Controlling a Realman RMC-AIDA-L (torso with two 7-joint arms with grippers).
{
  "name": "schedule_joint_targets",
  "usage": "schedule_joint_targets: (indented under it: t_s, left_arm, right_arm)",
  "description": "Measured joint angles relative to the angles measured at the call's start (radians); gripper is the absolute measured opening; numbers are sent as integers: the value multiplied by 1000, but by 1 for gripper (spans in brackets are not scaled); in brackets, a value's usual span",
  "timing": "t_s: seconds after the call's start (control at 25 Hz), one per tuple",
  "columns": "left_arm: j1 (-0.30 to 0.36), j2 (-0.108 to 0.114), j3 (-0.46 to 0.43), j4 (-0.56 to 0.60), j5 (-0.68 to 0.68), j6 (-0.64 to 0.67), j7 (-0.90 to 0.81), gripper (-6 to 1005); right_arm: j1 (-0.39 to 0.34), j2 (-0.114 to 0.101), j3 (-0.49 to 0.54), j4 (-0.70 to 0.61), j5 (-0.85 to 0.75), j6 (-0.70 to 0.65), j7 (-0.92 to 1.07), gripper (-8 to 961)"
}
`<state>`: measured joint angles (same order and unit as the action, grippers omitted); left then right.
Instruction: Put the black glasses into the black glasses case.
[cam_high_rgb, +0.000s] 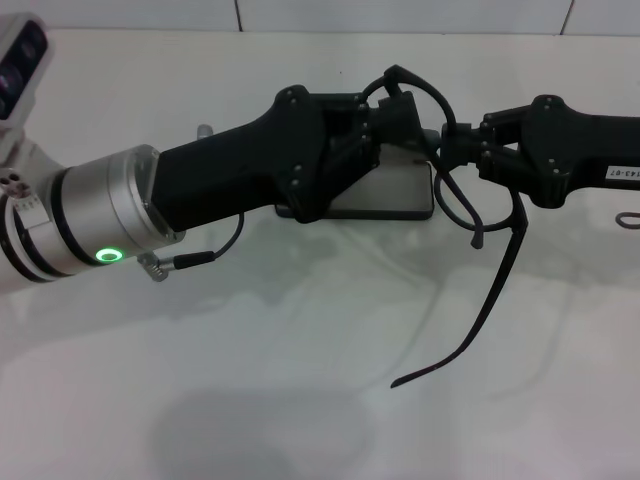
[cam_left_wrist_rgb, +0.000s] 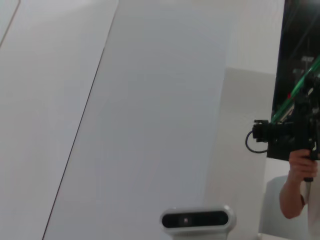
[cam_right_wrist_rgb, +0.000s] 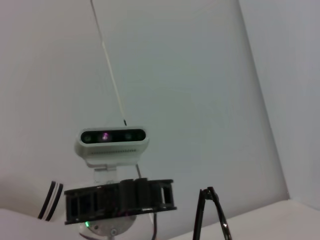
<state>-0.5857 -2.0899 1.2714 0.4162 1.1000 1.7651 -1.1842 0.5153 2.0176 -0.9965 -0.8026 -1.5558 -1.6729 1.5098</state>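
Glasses (cam_high_rgb: 478, 215) right of the case (cam_high_rgb: 385, 192), between the left gripper (cam_high_rgb: 405, 125) and right gripper (cam_high_rgb: 455, 140)

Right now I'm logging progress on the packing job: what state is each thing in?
Glasses: half folded, lifted off the table, held at the frame, one temple arm hanging down toward the robot.
Case: open on the table, grey lining showing, nothing seen inside, partly hidden by the left arm.
Right gripper: shut on the glasses, beside the case.
Left gripper: over the case; grip unclear.
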Motion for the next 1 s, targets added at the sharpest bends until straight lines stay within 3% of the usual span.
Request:
schedule_joint_targets:
  t_s: [0.28, 0.6, 1.0]
  left_arm:
    - [3, 1, 0, -4, -2, 1, 0, 43]
    - [5, 2, 1, -11, 0, -6, -1, 43]
    - [-30, -3, 78, -11, 19, 13, -5, 43]
  right_arm:
    - [-21, -1, 26, 5, 97, -48, -60, 69]
    - [-41, -4, 172, 9, 264, -223, -141, 69]
    - [30, -2, 191, 52, 325, -236, -258, 69]
